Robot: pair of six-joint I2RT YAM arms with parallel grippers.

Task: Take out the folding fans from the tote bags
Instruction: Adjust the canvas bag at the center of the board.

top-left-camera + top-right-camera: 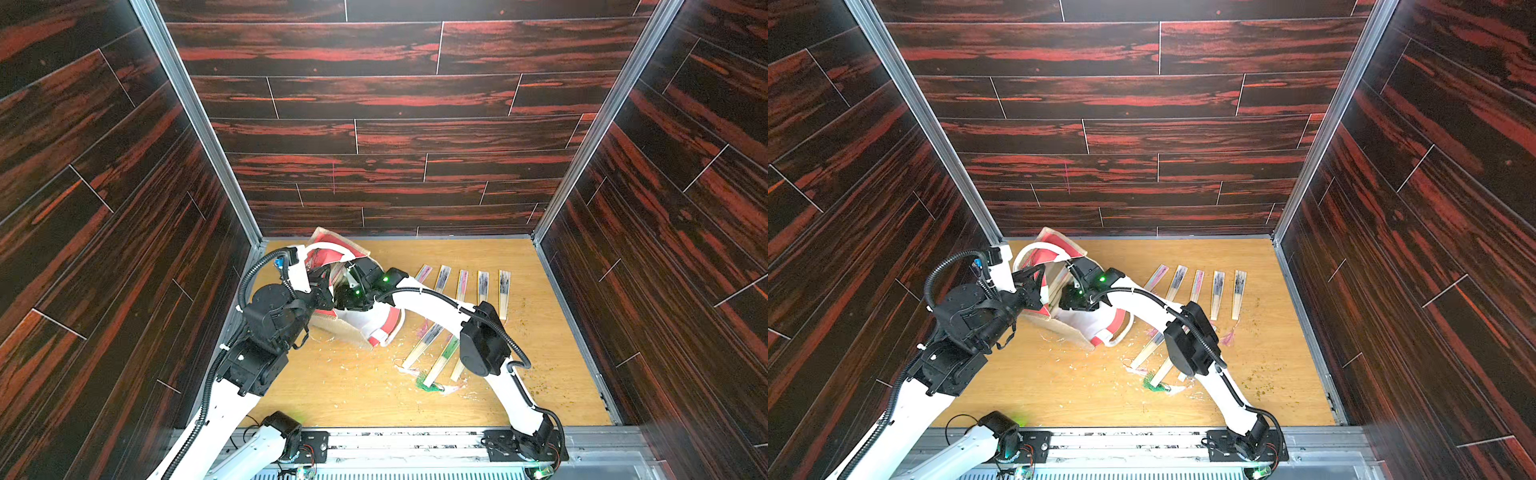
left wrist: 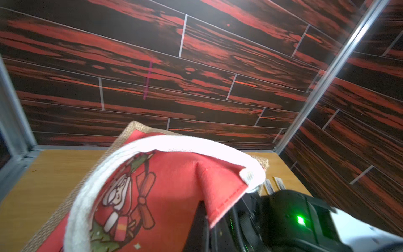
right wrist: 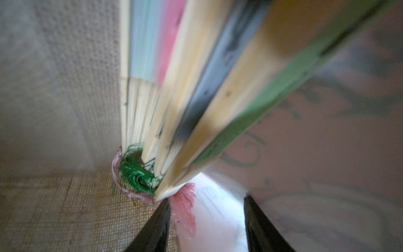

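The tote bag (image 1: 384, 322) (image 1: 1096, 324) lies tipped at the table's back left, its red printed panel (image 2: 174, 185) and white rope handle (image 2: 196, 144) filling the left wrist view. My left gripper (image 1: 322, 284) (image 2: 204, 209) is shut on a fold of that red panel and holds the mouth up. My right gripper (image 3: 206, 199) reaches inside the bag and is open, with nothing between its fingers. Several folding fans (image 3: 196, 98) stand bunched just ahead of it, with green (image 3: 135, 172) and pink (image 3: 185, 203) tassels at their bases. One fingertip (image 3: 165, 205) nearly touches the nearest fan's end.
Several folding fans (image 1: 463, 286) (image 1: 1219, 289) lie in a row at the back right of the wooden table (image 1: 332, 386). Three more (image 1: 436, 353) lie askew in front under my right arm's elbow (image 1: 482, 340). Loose threads and crumbs (image 1: 548, 386) litter the table. Dark walls enclose three sides.
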